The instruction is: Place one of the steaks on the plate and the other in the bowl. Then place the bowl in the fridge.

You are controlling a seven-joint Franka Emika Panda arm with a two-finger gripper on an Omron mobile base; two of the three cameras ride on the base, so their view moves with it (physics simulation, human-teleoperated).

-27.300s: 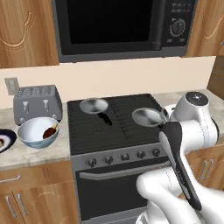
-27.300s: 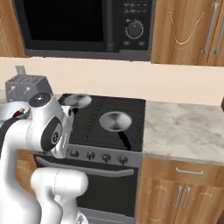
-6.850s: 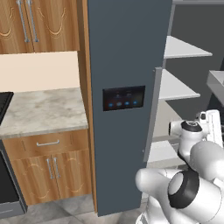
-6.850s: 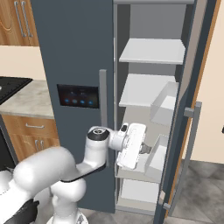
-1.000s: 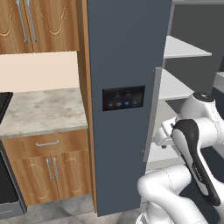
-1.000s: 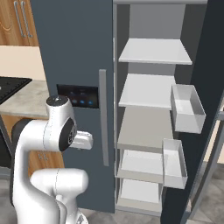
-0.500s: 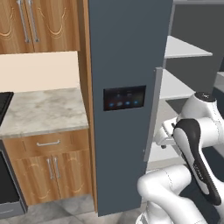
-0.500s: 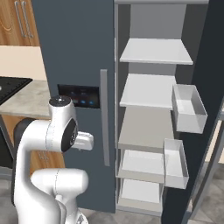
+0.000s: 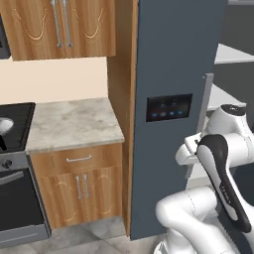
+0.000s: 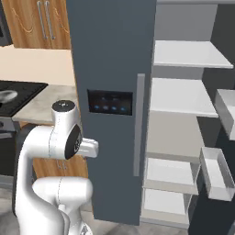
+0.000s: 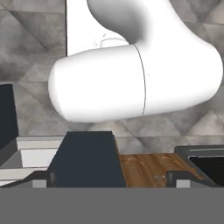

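One fridge [image 10: 114,69] door stands open (white shelves [image 10: 183,96] inside) beside marble counter [image 9: 74,121]; pincer [image 11: 107,179] released.

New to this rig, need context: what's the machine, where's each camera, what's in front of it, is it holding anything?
It is a white robot arm on a driving base in a rendered kitchen. Two pictures come from cameras on the base, behind the arm to its left and right. The third comes from a camera on the hand, here pointing down at the robot's own body and the floor. In front stands a tall dark grey fridge: its left door, with a black panel, is shut; the right side is open, showing white shelves. To the left is a marble counter with wooden cabinets. The gripper is open and holds nothing.
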